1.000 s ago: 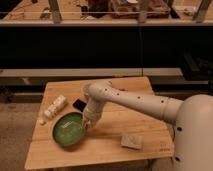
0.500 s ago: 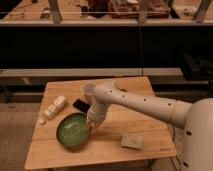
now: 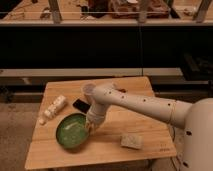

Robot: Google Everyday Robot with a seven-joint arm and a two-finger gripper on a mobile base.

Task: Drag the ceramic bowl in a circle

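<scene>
Gripper (image 3: 90, 126) at ceramic bowl (image 3: 70, 133) rim (arm side).

No readable text, label, brand, number or sign on any surface in view. Gripper (image 3: 90, 127) sits low at the right rim of the round, shallow, glossy green ceramic bowl (image 3: 70, 133), which carries no lettering that can be made out.
</scene>
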